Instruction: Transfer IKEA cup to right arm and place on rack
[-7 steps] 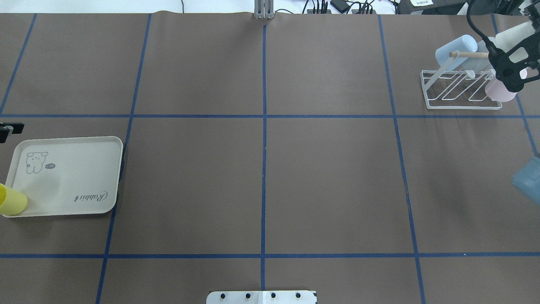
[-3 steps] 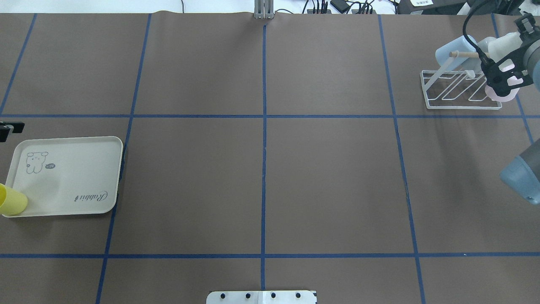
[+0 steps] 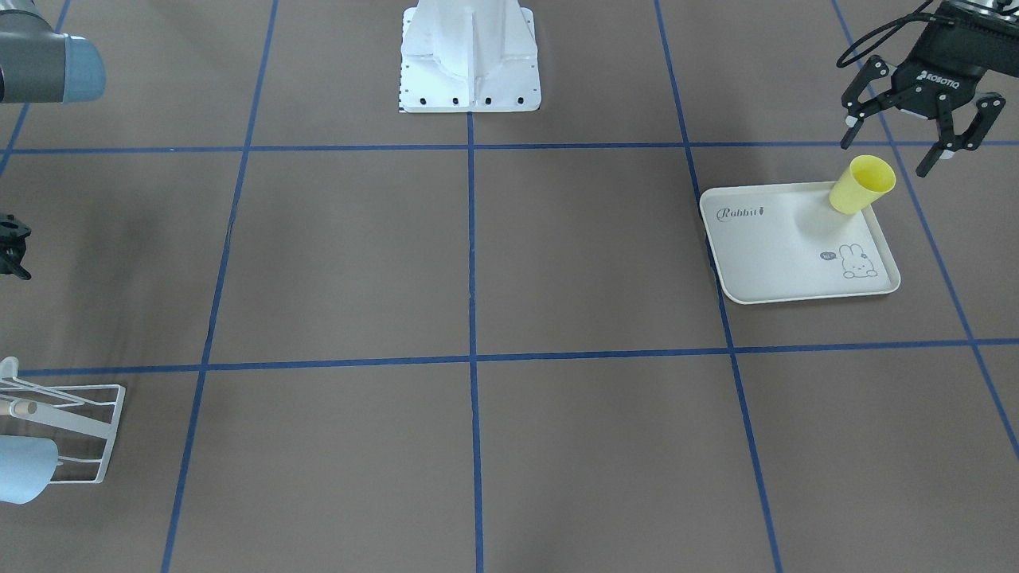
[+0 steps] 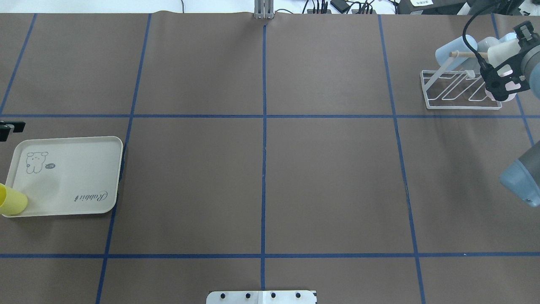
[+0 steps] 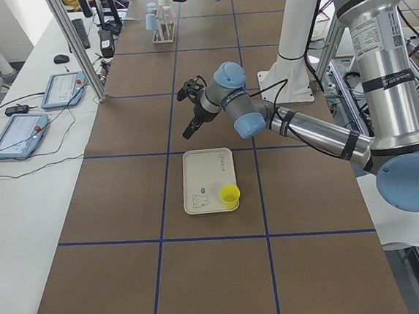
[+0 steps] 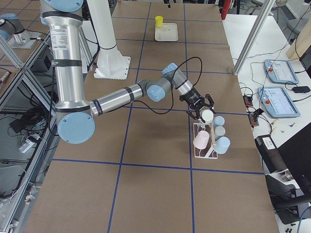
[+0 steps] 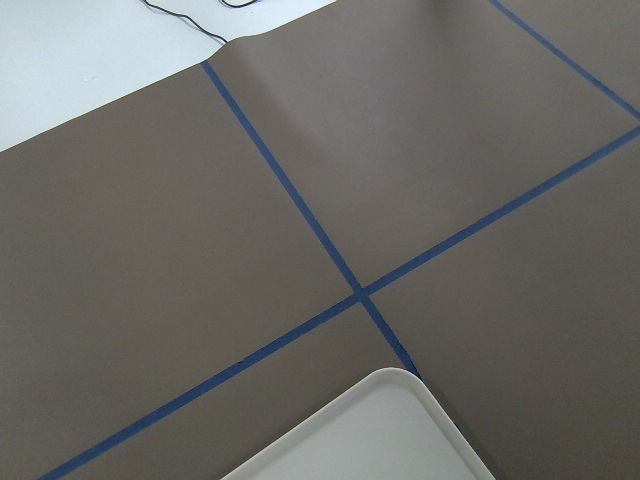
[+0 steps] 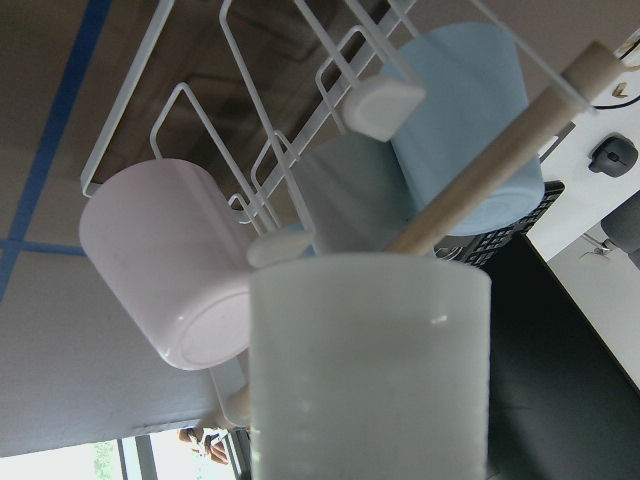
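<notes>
IKEA cup [image 8: 370,360], a pale white one, sits in the right gripper [image 6: 201,109], whose fingers we see closed against its sides. It hangs tilted over the rack [image 4: 447,103], close by the wooden rod [image 8: 500,150]; we cannot tell whether it touches a prong. On the rack we count a pink cup [image 8: 165,265], a grey cup [image 8: 345,195] and two blue cups [image 8: 470,130]. The left gripper [image 3: 886,153] hovers spread wide and empty high up and off to the side of a yellow cup [image 3: 862,187] standing on the tray [image 3: 780,255]
</notes>
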Available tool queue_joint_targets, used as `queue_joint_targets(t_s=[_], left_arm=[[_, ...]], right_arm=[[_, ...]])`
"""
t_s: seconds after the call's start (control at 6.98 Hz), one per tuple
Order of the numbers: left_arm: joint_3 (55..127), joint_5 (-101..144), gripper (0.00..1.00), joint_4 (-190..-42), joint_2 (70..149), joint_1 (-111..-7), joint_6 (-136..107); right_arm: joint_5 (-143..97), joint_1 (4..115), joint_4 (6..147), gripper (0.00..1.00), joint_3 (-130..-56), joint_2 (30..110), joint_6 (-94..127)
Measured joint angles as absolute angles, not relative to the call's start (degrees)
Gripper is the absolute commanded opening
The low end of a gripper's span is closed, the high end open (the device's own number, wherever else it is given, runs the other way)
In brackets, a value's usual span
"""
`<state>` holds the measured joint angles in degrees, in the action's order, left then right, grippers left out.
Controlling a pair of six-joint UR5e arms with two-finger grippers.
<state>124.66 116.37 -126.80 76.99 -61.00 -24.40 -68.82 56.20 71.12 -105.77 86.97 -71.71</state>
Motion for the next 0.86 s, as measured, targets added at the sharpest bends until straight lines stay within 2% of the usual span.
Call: queue_joint_targets(t_s=[0.57, 0.86], left_arm=[[124.5, 116.4, 1.0, -127.0, 76.9, -61.0, -24.4], [124.4, 116.4, 1.0, -127.1, 76.9, -61.0, -24.3]], right_arm=[[-68.8, 54.7, 71.0, 0.01, -103.8, 87.2, -69.5], [-68.7, 54.2, 71.0, 0.09, -102.9, 87.2, -69.1]])
